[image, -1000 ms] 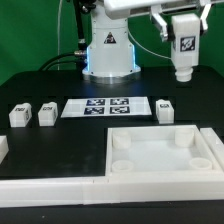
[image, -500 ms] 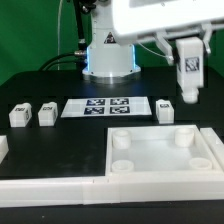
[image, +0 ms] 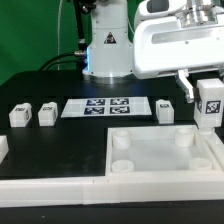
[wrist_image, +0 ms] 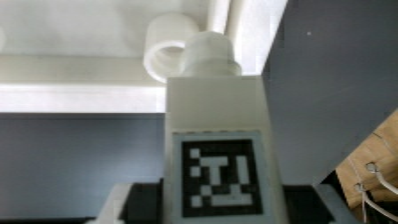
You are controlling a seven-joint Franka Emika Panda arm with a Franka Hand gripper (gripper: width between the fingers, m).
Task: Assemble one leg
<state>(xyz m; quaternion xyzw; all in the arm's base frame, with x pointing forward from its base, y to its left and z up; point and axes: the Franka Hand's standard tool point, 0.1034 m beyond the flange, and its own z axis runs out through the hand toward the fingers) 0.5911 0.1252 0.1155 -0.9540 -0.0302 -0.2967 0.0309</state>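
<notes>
As seen from the exterior camera, nearest on the black surface (image: 40, 85): a white tray (image: 113, 148) with round corner sockets. Over its far corner at the exterior view's right, the leg (image: 209, 106), upright, marker facing the camera, gripped at its top by closed jaws; touching the tray or not, impossible to tell. Farther back, in a row: spare leg (image: 19, 115), second spare leg (image: 46, 114), marker board (image: 108, 106), third spare leg (image: 165, 109). Behind, the arm's base (image: 108, 55). In the wrist view, same leg (wrist_image: 217, 130) before a socket (wrist_image: 178, 55).
</notes>
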